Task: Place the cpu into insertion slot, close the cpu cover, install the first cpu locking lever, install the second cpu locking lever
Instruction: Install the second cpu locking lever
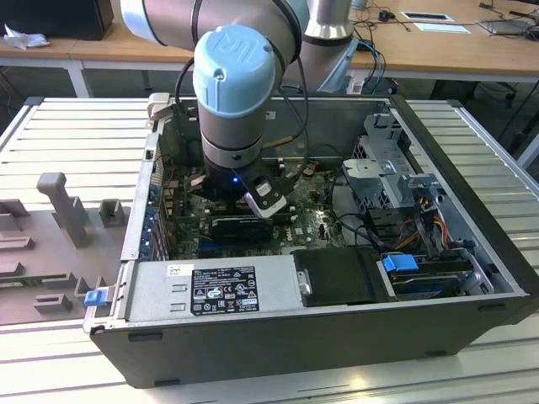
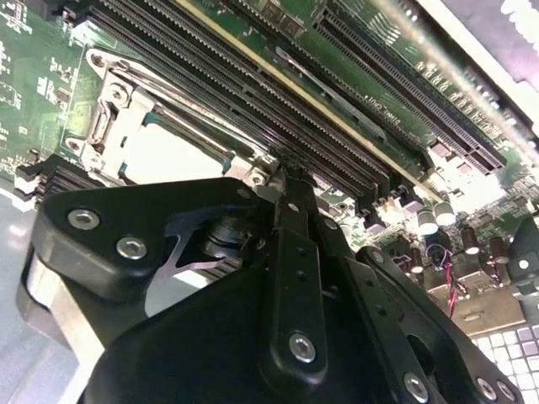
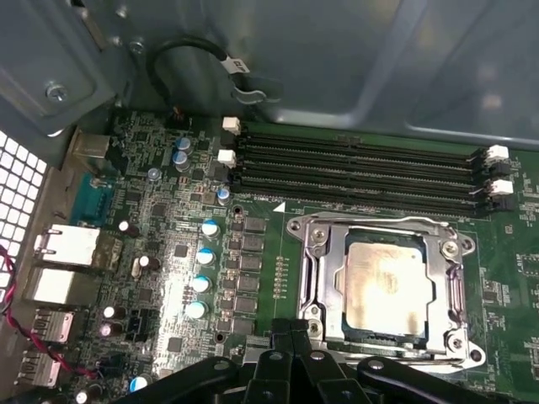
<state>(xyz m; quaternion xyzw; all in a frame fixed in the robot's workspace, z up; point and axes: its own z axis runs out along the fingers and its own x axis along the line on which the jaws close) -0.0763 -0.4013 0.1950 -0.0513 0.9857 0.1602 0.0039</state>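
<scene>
Here the cpu (image 3: pixel 386 289) is lying in the socket (image 3: pixel 333 290) under the closed cover (image 3: pixel 450 290), just beside the gripper (image 3: pixel 290 330). Its fingers (image 2: pixel 290 189) are pressing together, holding nothing.

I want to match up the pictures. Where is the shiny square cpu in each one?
Exterior view: I cannot make it out; the arm hangs over the motherboard.
Second wrist view: the cpu lies inside the cpu cover, above the black hand.
First wrist view: the cpu sits framed by the cover.
Shared landmark: the long black memory slots beside it.
</scene>
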